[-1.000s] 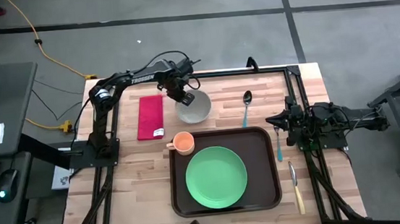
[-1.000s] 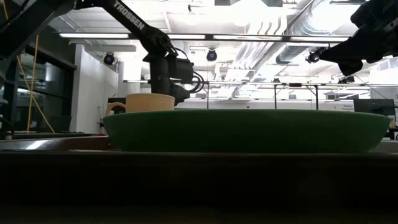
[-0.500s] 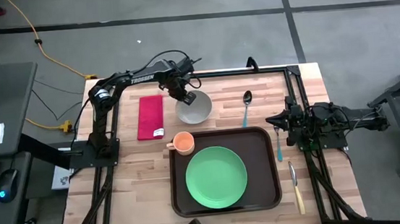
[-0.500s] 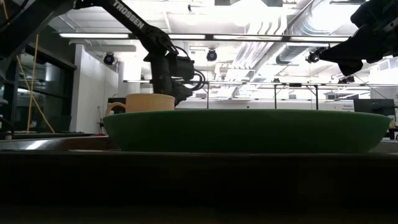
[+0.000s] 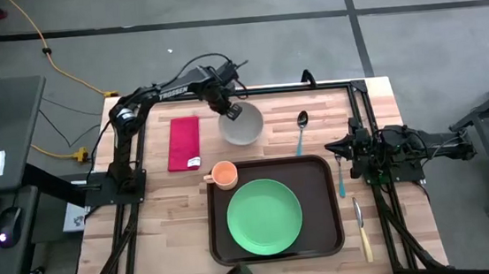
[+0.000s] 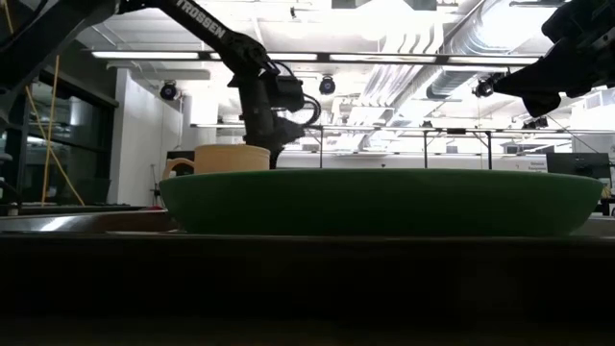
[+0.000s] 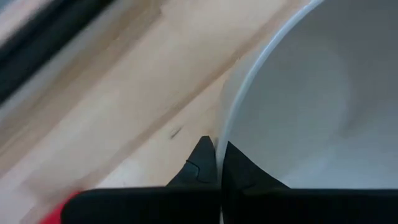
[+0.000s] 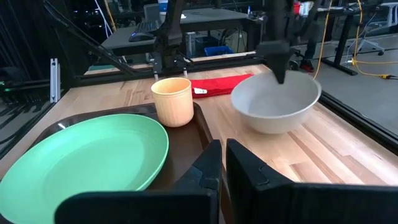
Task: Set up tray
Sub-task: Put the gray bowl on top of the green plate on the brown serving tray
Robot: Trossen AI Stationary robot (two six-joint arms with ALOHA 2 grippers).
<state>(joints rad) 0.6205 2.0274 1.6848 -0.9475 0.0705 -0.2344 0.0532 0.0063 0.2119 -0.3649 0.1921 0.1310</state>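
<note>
A white bowl (image 5: 245,128) (image 8: 275,106) is at the table's far middle, held by my left gripper (image 5: 232,113) (image 7: 217,163), which is shut on its rim. The dark brown tray (image 5: 320,173) lies at the near middle. It carries a round green plate (image 5: 264,216) and an orange cup (image 5: 224,174) standing in its far left corner. My right gripper (image 5: 345,150) (image 8: 222,163) waits shut beyond the tray's right edge, touching nothing. My left gripper pinches the bowl's rim (image 7: 219,134) on its far left side, one finger inside the bowl and one outside. The fingers come from above, pointing down. In the right wrist view the bowl seems to hang just clear of the table, above its shadow.
A folded red napkin (image 5: 184,143) lies left of the bowl. A spoon (image 5: 302,130) lies right of it. A blue-handled utensil (image 5: 341,180) and a yellow-handled knife (image 5: 362,231) lie right of the tray. A black frame runs along the table's far edge and sides.
My left gripper has moved toward the table's far edge and a little to the right, rising slightly, and has carried the white bowl with it. The bowl now sits farther from the orange cup and the tray.
</note>
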